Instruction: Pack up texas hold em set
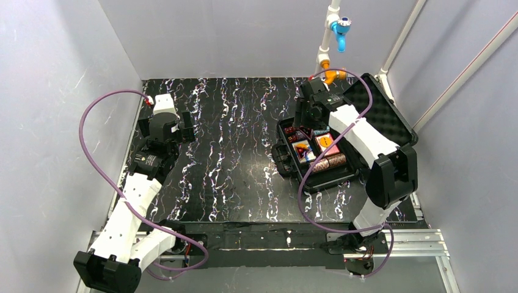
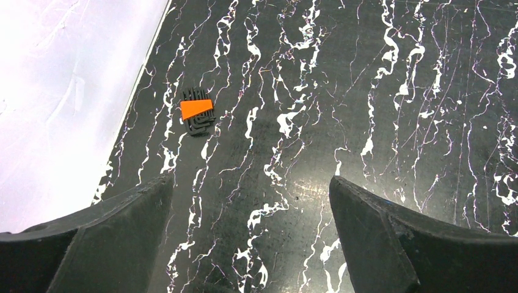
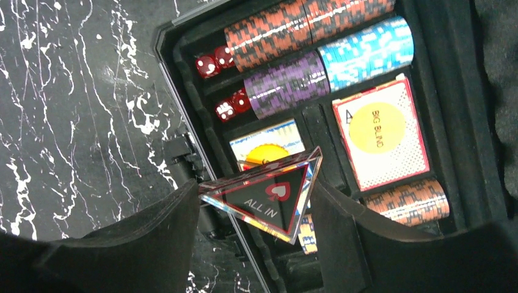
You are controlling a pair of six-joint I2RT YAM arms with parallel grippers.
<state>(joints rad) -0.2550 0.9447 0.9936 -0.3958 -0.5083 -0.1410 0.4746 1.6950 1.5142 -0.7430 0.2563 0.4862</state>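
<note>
Over the open case (image 3: 177, 55), your right gripper (image 3: 256, 204) pinches the ALL IN triangle (image 3: 269, 198), not packed yet. Chips (image 3: 287, 88), dice (image 3: 214, 61) and cards (image 3: 379, 134) sit inside. Your left gripper (image 2: 250, 186) is spread wide, empty.

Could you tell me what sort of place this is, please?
Probably a lab robot cell: plain pale walls box in a black marbled table, and the left arm and right arm are bolted to a metal rail.
</note>
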